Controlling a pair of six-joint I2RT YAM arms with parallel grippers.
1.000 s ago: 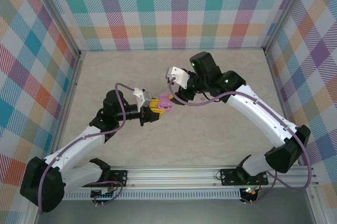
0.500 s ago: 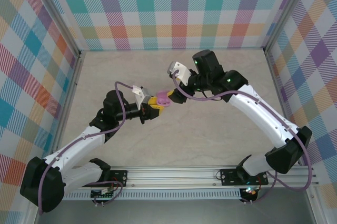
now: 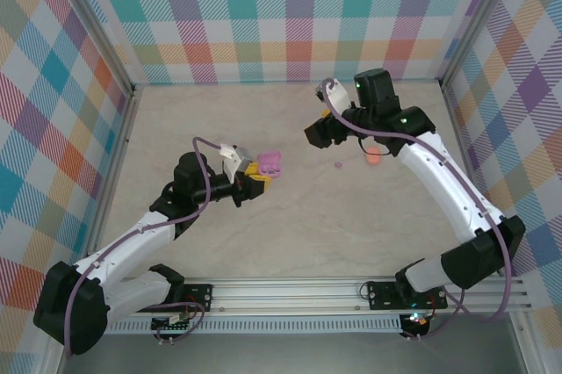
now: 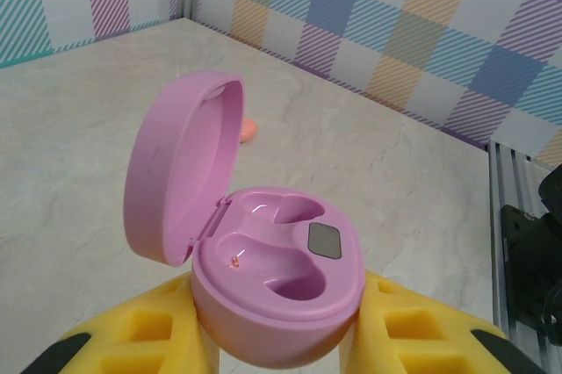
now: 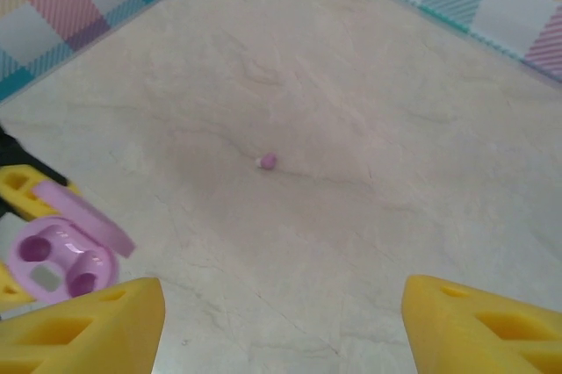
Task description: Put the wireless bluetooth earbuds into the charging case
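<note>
My left gripper [image 3: 255, 176] is shut on the open lilac-purple charging case [image 3: 270, 164]. In the left wrist view the case [image 4: 277, 277] sits between the yellow fingers [image 4: 132, 339] with its lid up and both sockets empty. One tiny purple earbud [image 3: 339, 164] lies on the table right of the case. It also shows ahead of my right gripper as the earbud [image 5: 268, 161]. My right gripper [image 3: 317, 134] hovers open above the table, behind and right of the case, with nothing between its fingers [image 5: 88, 326]. The held case [image 5: 57, 260] sits at that view's left edge.
A salmon-orange rounded piece [image 3: 373, 155] lies on the table under my right forearm, and I cannot tell whether it is a case or an earbud. It peeks out behind the lid as the orange piece [image 4: 249, 129]. Plaid walls [image 3: 290, 14] enclose the marbled tabletop [image 3: 290, 242].
My right gripper has pulled away from the purple case, moving right and back. The purple earbud and the orange piece, hidden under the arm before, now show. The left gripper barely moved.
</note>
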